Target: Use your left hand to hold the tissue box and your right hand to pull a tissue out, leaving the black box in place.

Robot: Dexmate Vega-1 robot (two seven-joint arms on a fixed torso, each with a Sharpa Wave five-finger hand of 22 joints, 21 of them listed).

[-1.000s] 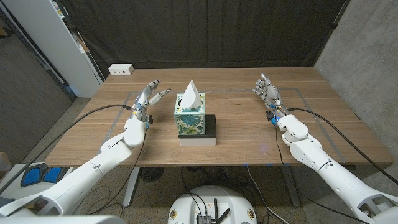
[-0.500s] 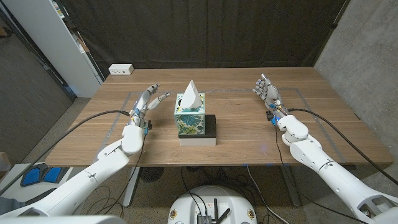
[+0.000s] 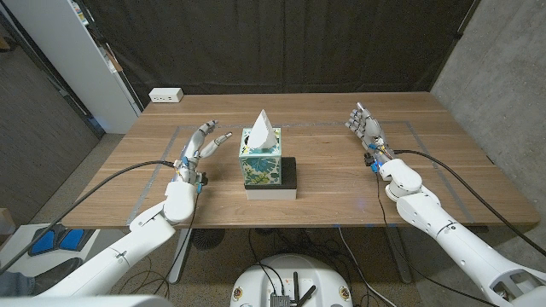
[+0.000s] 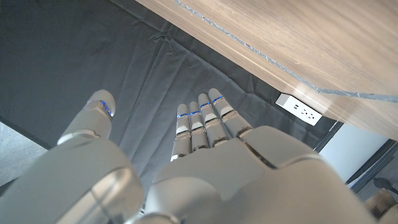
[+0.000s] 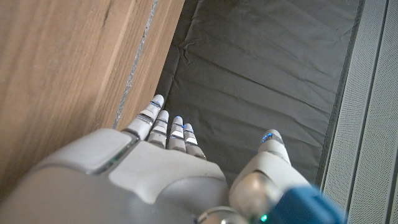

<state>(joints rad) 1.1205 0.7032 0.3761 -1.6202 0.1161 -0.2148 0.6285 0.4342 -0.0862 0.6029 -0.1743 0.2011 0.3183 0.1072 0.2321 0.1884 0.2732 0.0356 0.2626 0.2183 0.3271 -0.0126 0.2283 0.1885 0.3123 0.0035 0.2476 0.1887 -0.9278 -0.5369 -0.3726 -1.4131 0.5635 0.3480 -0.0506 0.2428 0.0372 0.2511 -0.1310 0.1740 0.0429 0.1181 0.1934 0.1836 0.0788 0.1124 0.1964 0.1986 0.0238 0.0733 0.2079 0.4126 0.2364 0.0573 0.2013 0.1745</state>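
The tissue box (image 3: 261,162) stands at the centre of the counter (image 3: 324,183) in the head view, on a black box (image 3: 287,179) that shows at its right and lower sides. A white tissue (image 3: 262,130) sticks up from its top. The left hand (image 3: 198,147) is left of centre, just beside the tissue box but apart from it, fingers (image 3: 209,127) spread and holding nothing. The right hand (image 3: 365,127) is in the upper right, well apart from the box, fingers (image 3: 359,113) loosely apart and empty. A white power strip (image 3: 165,95) lies at the counter's upper left corner.
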